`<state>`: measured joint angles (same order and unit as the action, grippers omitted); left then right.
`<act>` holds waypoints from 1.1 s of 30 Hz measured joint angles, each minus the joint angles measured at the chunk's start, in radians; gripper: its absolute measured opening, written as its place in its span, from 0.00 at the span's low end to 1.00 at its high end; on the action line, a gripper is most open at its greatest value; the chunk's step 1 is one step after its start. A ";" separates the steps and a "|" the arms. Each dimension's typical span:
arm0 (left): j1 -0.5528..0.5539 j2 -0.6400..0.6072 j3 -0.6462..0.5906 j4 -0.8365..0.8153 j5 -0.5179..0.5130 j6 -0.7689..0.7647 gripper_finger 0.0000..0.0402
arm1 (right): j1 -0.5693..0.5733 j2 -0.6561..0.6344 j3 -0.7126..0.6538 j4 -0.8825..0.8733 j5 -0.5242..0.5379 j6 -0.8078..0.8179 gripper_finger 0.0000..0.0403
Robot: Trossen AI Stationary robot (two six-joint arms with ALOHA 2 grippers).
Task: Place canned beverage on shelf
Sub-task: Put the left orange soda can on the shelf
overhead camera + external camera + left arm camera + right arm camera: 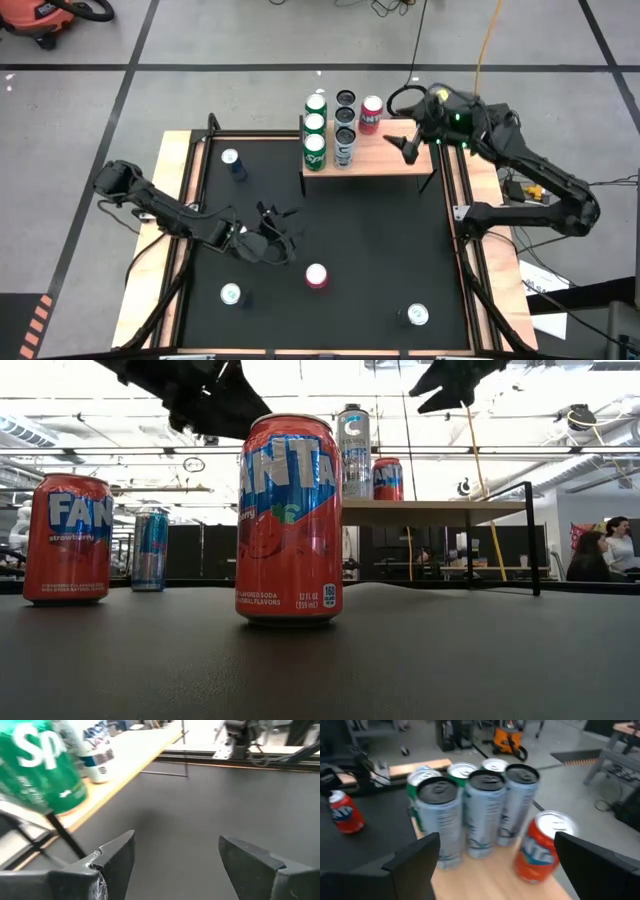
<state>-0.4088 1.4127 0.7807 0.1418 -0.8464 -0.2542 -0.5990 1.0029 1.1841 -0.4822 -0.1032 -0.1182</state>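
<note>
A red Fanta can [371, 114] stood upright on the shelf [395, 157], just beside the right gripper [408, 146], whose fingers were spread wide and empty above the plank. The right arm reached in from the table's right edge. On the shelf stood seven cans: three green, three silver-grey, one red. The left gripper [278, 232] hovered over the black mat [380, 250], fingers apart and holding nothing. Five cans stood on the mat.

Beside the open right gripper [405, 146], glossy metal cans [345, 135] stand on the smooth light-wood shelf [390, 160].
</note>
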 joint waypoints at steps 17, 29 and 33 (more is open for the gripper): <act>-0.199 -0.009 0.001 -0.509 -0.286 -0.469 0.70 | 0.351 -0.066 -0.402 0.471 0.184 0.097 0.94; -0.277 -0.065 0.009 -0.953 -0.259 -1.003 0.70 | 0.647 0.079 -0.448 0.613 0.370 0.165 0.94; -0.291 -0.131 0.022 -1.060 -0.162 -1.084 0.74 | 0.695 0.131 -0.448 0.662 0.394 0.177 0.94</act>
<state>-0.7000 1.2814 0.8024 -0.9185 -1.0082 -1.3377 0.0964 1.1336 0.7357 0.1793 0.2910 0.0590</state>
